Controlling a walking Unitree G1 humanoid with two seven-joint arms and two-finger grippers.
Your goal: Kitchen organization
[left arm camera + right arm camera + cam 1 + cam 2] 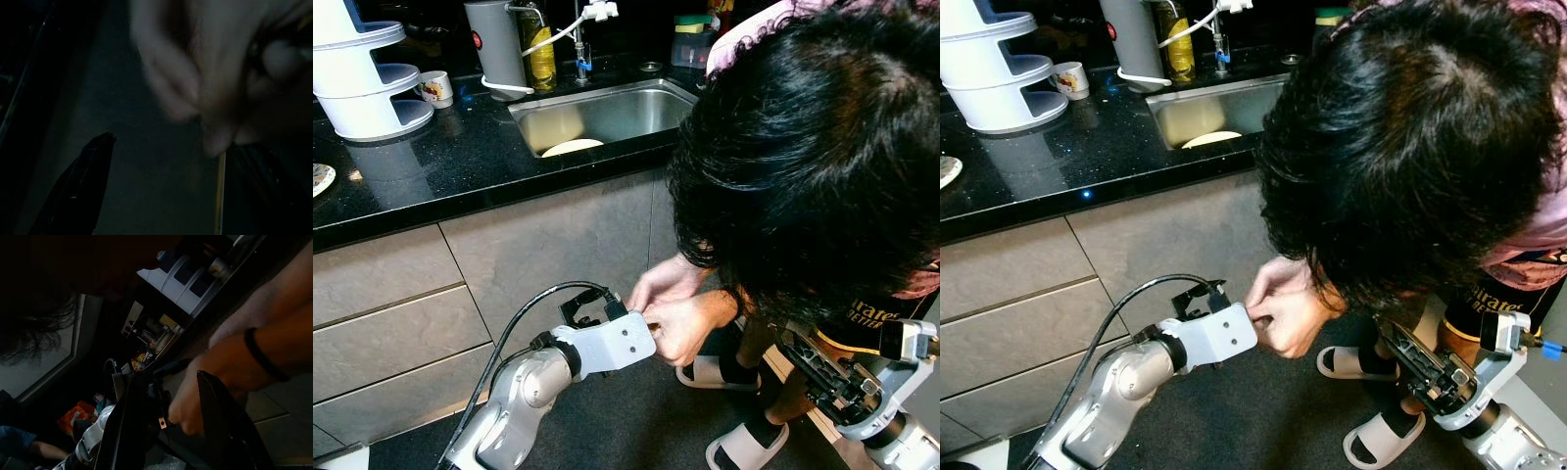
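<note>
Black granite counter (460, 162) with steel sink (636, 108) behind; a person's hands (671, 308) grip the left gripper (161, 191), fingers spread, empty; right gripper (168, 423) low right, fingers apart, holding nothing.

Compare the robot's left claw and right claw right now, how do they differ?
The left claw is raised toward the cabinet front, and a person's hands are closed around its tip; the right claw sits lower, beside the person's sandaled feet, with nobody touching it. In its wrist view, the right claw's fingers stand apart with nothing between them; one of the left claw's fingers is in plain view, and only the other's tip is hidden by the hands. Both sit on silver arms.
</note>
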